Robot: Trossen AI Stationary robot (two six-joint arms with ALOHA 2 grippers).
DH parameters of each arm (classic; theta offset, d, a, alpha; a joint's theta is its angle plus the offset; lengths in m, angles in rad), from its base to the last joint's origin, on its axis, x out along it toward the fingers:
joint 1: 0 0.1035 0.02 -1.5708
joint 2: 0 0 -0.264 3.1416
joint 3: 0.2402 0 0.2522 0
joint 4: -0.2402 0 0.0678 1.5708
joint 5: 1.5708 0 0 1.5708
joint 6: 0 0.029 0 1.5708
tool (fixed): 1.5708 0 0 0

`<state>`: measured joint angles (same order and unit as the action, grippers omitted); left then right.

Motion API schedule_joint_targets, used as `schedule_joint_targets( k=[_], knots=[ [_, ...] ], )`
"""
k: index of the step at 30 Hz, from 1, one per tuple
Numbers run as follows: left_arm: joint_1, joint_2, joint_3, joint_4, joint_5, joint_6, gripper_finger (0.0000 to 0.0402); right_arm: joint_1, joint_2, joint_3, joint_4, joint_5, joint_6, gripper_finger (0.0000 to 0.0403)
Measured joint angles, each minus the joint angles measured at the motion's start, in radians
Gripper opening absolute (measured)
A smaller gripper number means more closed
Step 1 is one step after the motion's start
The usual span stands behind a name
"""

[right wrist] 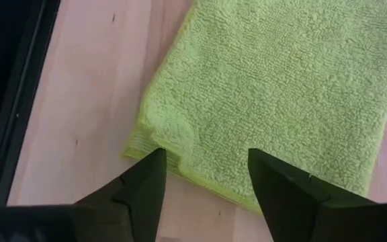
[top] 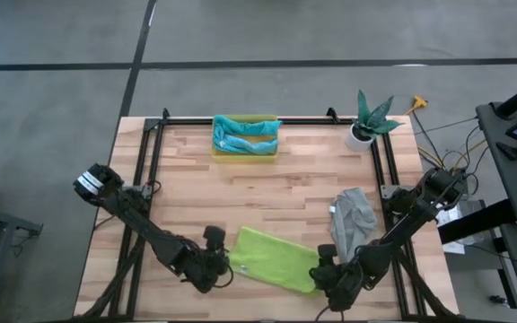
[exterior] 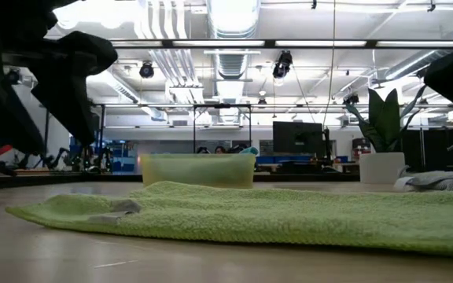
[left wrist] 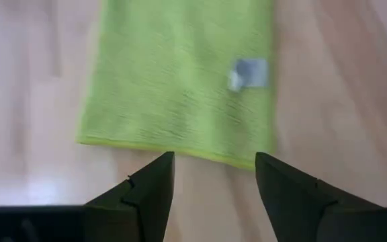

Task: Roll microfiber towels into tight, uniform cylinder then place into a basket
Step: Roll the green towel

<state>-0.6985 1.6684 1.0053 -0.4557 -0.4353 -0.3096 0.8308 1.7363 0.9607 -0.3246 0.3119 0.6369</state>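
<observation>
Lime green towel (top: pixel 274 259) between both open claws

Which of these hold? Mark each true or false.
1. The lime green towel lies flat on the table. True.
2. The left gripper is clamped on it. False: its fingers stand open just off the towel's edge.
3. The basket holds teal and light blue towels. True.
4. The grey towel is in the basket. False: it lies crumpled on the table near the right arm.
5. The right gripper is open. True.
</observation>
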Motion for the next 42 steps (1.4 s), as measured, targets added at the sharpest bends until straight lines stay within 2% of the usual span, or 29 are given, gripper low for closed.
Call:
schedule_joint_targets(
  k=[4, 13, 17, 22, 29, 36, 42],
  knots=[
    [-0.003, 0.028, -0.017, 0.045, 0.088, -0.002, 0.0192, 0.008, 0.0, -0.002, 0.04, 0.004, -0.001, 0.0193],
    [-0.004, 0.125, -0.055, 0.093, 0.075, 0.001, 0.0192, 0.029, 0.0, -0.032, 0.149, -0.003, -0.008, 0.0178],
    [-0.011, 0.123, -0.044, 0.088, 0.043, 0.055, 0.0191, 0.035, 0.0, -0.035, 0.148, -0.005, -0.008, 0.0167],
    [-0.029, 0.124, -0.043, 0.085, -0.057, 0.14, 0.0168, 0.069, 0.019, -0.035, 0.158, -0.004, -0.062, 0.0154],
    [-0.053, 0.124, -0.054, 0.082, -0.064, 0.173, 0.012, 0.106, 0.129, 0.016, 0.137, 0.003, -0.08, 0.0138],
    [-0.117, 0.127, -0.058, 0.081, -0.135, 0.223, 0.008, 0.13, 0.144, 0.104, 0.02, 0.101, -0.13, 0.0137],
    [-0.134, 0.154, -0.061, 0.133, -0.191, 0.225, 0.0068, 0.134, 0.146, 0.173, -0.114, 0.142, -0.14, 0.0137]
  ],
)
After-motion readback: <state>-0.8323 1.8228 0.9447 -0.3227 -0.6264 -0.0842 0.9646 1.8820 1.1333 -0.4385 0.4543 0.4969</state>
